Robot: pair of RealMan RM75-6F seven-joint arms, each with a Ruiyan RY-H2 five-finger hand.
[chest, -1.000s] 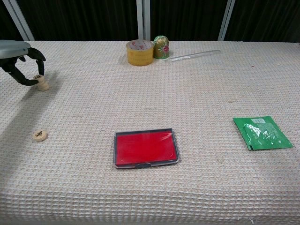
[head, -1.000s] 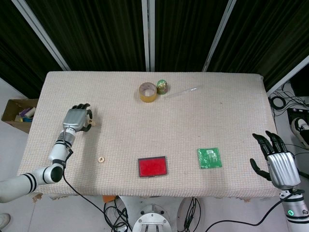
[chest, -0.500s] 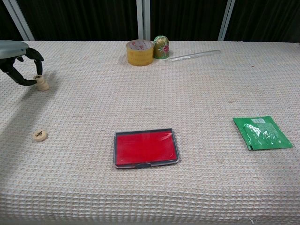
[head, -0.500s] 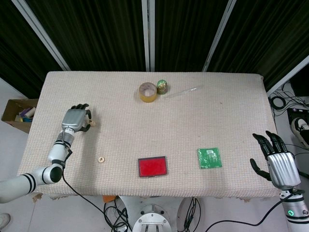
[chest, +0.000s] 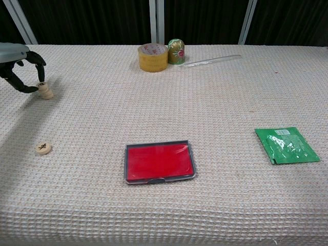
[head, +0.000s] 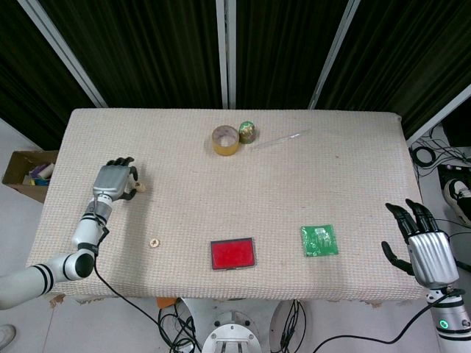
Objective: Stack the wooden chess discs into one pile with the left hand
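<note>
A short pile of wooden chess discs point(chest: 46, 92) stands near the table's left edge; in the head view the pile point(head: 140, 188) is a small pale spot. My left hand point(chest: 19, 65) hovers just left of it, and its thumb and a fingertip pinch the top disc, which sits slightly off-centre on the pile. The same left hand point(head: 112, 182) shows from above, fingers curled toward the pile. One loose disc point(chest: 43, 148) with a dark mark lies flat nearer the front, also visible as a loose disc point(head: 154, 242) in the head view. My right hand point(head: 424, 248) hangs open beyond the table's front right corner.
A red case point(chest: 160, 162) lies front centre and a green packet point(chest: 287, 145) to the right. At the back stand a yellow tape roll point(chest: 152, 57), a green-gold egg figure point(chest: 177, 51) and a clear strip point(chest: 212, 60). A cardboard box point(head: 28, 173) sits off the left edge.
My left hand has shifted slightly left and back, and the top disc has come more squarely over the pile. The right hand has not moved.
</note>
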